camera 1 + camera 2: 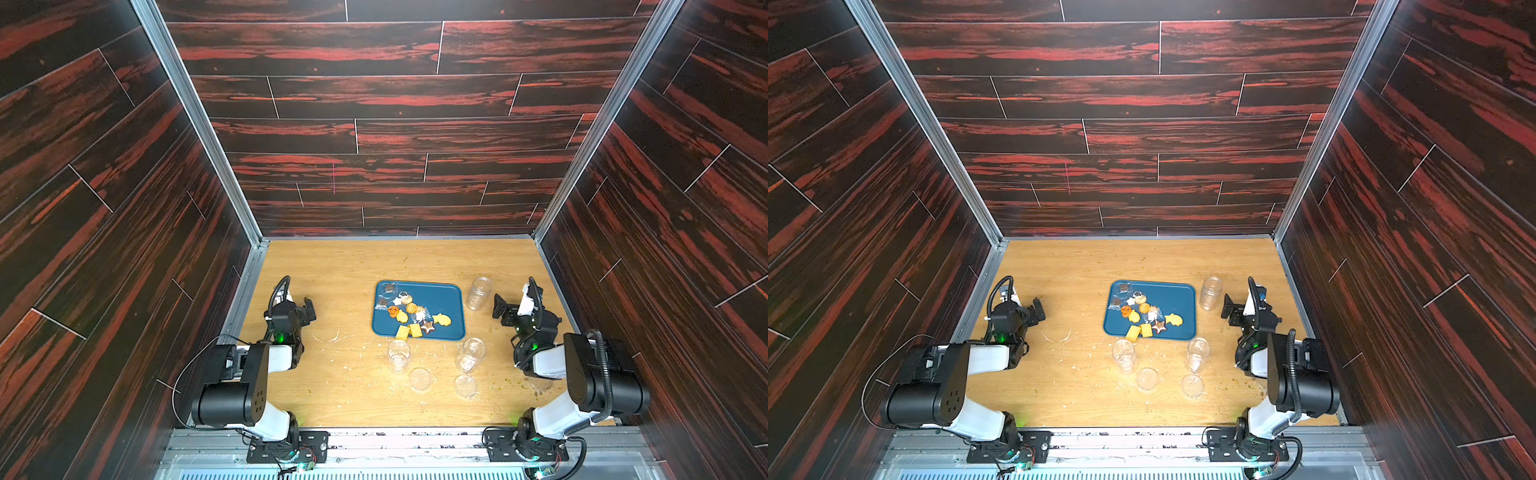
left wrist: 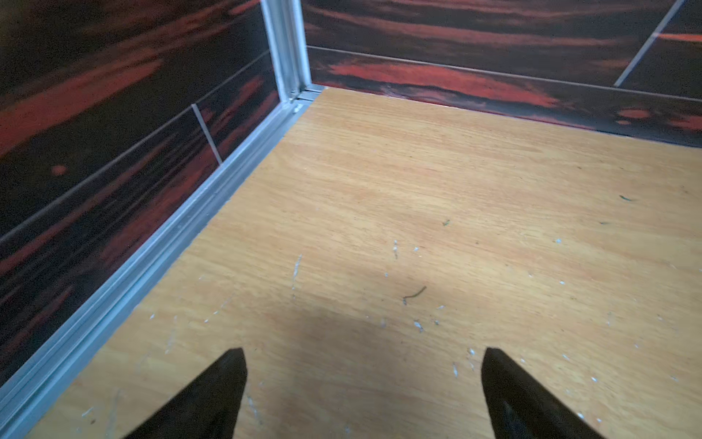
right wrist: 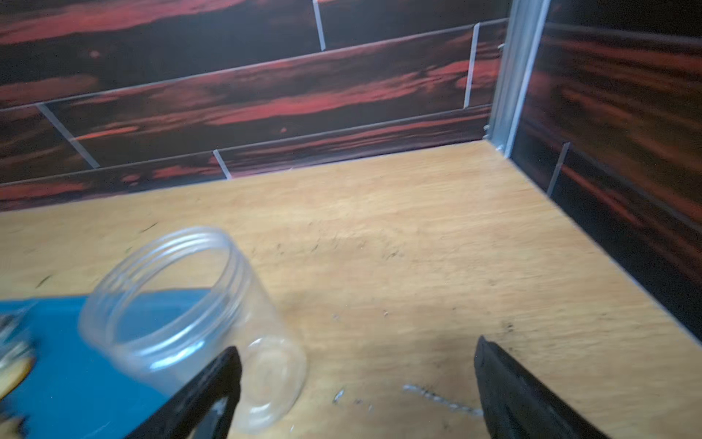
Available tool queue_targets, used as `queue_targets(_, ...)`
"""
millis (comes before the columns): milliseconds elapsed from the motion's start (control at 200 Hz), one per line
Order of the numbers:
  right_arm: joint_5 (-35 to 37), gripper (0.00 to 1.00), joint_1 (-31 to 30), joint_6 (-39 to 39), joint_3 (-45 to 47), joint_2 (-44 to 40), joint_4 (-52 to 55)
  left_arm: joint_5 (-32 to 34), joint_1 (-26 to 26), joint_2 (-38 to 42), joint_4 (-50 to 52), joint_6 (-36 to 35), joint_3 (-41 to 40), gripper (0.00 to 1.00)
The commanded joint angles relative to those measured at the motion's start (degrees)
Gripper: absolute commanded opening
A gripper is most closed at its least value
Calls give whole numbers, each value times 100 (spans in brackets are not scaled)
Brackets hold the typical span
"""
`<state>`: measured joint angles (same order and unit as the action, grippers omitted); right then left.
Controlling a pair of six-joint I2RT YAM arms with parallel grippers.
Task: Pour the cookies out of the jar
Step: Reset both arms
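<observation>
Jar (image 1: 478, 293): standing mouth up, just beside right end effector (image 3: 357, 347), on its tray (image 1: 453, 291) side. That one: gaping, holding nothing. Left end effector (image 2: 363, 352): gaping too, sitting well apart.

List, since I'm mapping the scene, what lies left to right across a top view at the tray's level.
left claw → tray → jar → right claw
</observation>
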<state>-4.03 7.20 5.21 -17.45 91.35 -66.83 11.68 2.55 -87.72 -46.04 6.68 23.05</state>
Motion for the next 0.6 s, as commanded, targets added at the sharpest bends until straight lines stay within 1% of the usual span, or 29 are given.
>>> queue_targets(0, -417, 99, 44, -135, 40, -127, -58, -245, -26, -1, -3, -171, 121, 100)
queue_targets(40, -414, 98, 44, -137, 39, -126, -58, -174, -24, -11, 46, -132, 145, 100)
queue_targets(135, -392, 99, 49, -141, 27, -137, -31, 248, -10, -3, -25, 54, 113, 100)
queue_targets(200, -376, 99, 45, -153, 31, -135, -31, 304, -10, -18, -29, 55, 121, 100)
queue_targets(391, -370, 99, 36, -152, 46, -144, -54, 291, -34, 0, -55, 11, 99, 100)
queue_targets(471, -388, 99, 38, -143, 84, -144, -133, -168, -35, 0, -1, -183, 124, 100)
queue_targets(501, -438, 98, 40, -152, 100, -148, -159, -197, -35, 14, -20, -183, 115, 100)
queue_targets(551, -563, 98, 43, -208, 134, -144, -233, -27, -35, 10, -165, -94, 39, 100)
queue_targets(596, -614, 98, 36, -231, 116, -144, -197, 370, -36, 10, -152, 82, 33, 100)
